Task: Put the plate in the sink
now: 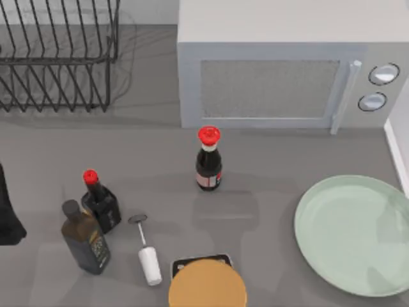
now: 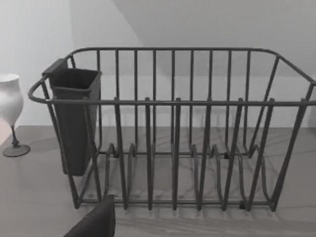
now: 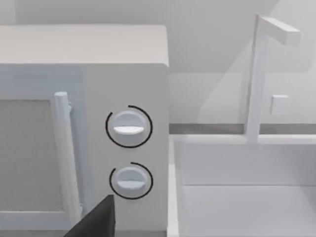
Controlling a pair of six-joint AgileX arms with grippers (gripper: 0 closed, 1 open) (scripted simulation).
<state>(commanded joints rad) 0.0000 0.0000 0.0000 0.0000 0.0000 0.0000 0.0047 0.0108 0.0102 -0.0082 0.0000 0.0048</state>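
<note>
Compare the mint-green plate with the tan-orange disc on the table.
The plate is pale mint green; the disc is tan-orange. The plate is clearly wider than the disc. The plate lies at the table's right side beside the whitish sink rim; the disc sits at the near edge, over a dark flat item. Both are round and lie flat.

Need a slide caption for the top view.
Mint-green plate at the table's right edge, beside the sink rim, below the microwave.
</note>
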